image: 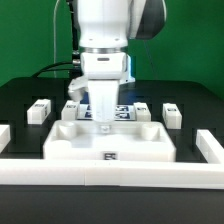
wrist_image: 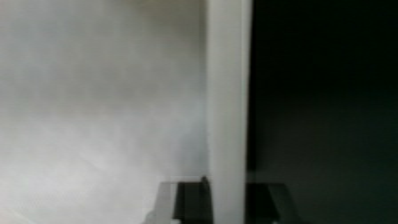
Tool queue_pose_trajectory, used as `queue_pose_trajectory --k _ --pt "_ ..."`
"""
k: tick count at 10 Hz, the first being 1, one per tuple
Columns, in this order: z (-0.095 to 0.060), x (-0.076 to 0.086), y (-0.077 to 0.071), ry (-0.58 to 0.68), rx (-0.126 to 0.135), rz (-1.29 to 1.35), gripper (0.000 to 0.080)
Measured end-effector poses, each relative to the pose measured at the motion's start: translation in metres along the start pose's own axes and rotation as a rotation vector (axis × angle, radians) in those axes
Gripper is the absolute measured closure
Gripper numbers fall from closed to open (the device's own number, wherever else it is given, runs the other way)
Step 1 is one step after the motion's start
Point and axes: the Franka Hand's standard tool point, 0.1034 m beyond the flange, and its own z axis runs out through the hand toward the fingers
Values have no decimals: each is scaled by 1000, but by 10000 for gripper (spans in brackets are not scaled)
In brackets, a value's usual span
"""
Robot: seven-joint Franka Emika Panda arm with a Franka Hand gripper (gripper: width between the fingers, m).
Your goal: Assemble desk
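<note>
The jaws of the gripper (image: pixel 103 124) stand on either side of the far rim of the desk panel (image: pixel 110 146), though it cannot be told whether they pinch it or merely straddle it. In the exterior view the panel's body lies at 6 o'clock from them. Assembly looks barely begun, since the four legs (image: pixel 40 108) lie loose from 10 to 2 o'clock beyond the panel, none fitted.

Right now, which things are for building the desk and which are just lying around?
For the desk: the big white panel; the small white leg blocks; the end effector, down at the panel.
Just there: the marker board; the long white border rails.
</note>
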Motion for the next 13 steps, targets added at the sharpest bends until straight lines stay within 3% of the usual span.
queue_pose_trajectory --k 1,4,5,8,10,11,12,13 --pt "0 17 7 14 -19 -25 745" --pt "1 52 27 39 -39 -43 745" --pt "0 58 31 40 -40 -3 745" --pt "1 61 34 30 10 73 745" --pt "1 61 34 29 12 73 744" --pt "2 61 33 29 13 76 665" --pt "2 61 33 29 13 77 665" --pt "2 60 33 29 13 77 462"
